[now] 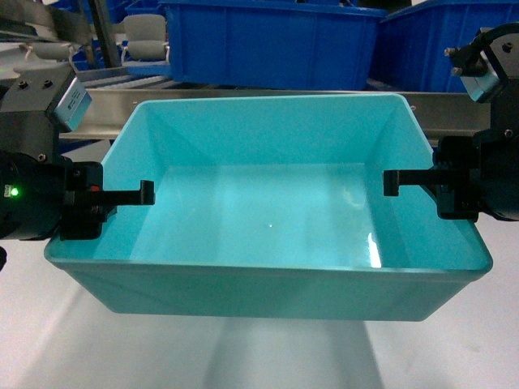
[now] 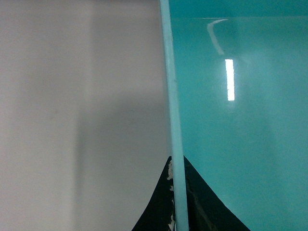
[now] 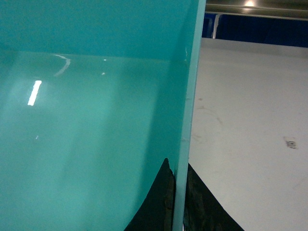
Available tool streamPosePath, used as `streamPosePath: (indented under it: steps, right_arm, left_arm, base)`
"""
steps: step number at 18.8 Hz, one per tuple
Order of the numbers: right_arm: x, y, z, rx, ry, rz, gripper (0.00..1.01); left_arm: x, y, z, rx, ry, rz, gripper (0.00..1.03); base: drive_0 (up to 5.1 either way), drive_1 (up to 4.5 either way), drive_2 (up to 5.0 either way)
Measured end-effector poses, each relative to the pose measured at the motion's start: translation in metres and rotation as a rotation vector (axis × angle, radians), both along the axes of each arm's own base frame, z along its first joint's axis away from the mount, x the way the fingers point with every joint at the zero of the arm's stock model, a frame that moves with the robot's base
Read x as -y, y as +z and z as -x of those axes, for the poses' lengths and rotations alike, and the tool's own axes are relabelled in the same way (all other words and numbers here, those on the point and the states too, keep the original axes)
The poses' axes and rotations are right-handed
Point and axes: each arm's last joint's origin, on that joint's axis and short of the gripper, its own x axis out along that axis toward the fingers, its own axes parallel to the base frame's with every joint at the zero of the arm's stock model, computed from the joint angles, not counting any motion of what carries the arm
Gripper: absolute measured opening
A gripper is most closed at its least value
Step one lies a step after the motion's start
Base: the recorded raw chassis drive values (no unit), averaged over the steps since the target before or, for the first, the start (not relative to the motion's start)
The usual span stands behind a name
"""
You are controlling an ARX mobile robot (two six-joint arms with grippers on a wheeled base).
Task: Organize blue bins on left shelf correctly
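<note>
At the left gripper (image 1: 122, 197): black fingers (image 2: 192, 202) pinch the left wall of the tub, one finger inside, one outside; clenched on the rim.
At the right gripper (image 1: 413, 182): black fingers (image 3: 159, 202) straddle the right wall of the same tub, clamped on it the same way.
Between the grippers: a turquoise tub (image 1: 268, 211), open-topped and empty, with smooth sloping walls, held by both side walls; a shadow lies on the surface beneath it.
Below the grippers: a white table (image 1: 268, 356), also seen outside the tub walls in both wrist views.
Beyond the grippers: a steel shelf rail (image 1: 105, 105) runs just behind the tub's far rim.
Farther beyond: dark blue bins (image 1: 268, 40) sit on the shelf behind the rail.
</note>
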Motion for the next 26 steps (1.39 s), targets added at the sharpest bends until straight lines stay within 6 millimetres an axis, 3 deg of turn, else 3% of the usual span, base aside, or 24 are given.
streamPosePath:
  steps: [26]
  right_arm:
    - [-0.0002,-0.0005,0.0003,-0.003,0.000,0.000,0.02]
  left_arm:
    - [-0.0010,-0.0001,-0.0001,-0.001,0.003,0.000,0.02]
  base:
    - [-4.8,1.07,3.6]
